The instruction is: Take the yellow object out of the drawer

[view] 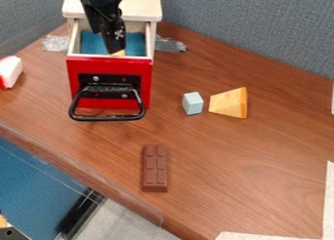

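Observation:
The black gripper (116, 41) hangs down into the open drawer (110, 62), which has a red front and a blue bottom. A small part of a yellow object (118, 53) shows right below the gripper's lower end, at the inner side of the drawer's front wall. The rest of this object is hidden by the gripper and that wall, and I cannot tell whether it is held.
A black handle (108, 117) juts from the drawer front. Right of the drawer are a pale blue block (192, 103) and a cheese wedge (229, 103). A chocolate bar (155, 168) lies nearer the front edge. A white and red object (10, 71) is at far left.

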`<state>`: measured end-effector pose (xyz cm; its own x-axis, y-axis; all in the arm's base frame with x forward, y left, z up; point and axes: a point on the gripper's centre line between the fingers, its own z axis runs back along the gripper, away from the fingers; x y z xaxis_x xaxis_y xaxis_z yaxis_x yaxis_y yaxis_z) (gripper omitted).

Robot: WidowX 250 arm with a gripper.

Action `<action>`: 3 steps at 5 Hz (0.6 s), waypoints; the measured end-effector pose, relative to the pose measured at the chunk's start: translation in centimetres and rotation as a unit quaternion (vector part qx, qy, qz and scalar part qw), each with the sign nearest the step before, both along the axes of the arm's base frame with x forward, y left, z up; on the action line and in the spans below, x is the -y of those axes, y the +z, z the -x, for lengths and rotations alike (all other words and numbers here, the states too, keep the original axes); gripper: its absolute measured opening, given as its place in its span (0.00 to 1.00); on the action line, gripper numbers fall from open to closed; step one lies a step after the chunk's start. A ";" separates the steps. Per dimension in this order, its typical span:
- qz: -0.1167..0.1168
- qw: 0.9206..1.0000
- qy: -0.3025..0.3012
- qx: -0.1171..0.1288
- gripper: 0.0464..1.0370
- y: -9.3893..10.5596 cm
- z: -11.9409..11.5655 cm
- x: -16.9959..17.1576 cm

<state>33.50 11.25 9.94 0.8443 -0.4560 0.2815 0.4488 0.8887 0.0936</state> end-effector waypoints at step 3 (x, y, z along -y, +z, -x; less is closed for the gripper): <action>-0.012 1.000 0.003 0.027 0.96 -1.0 -0.6 0.7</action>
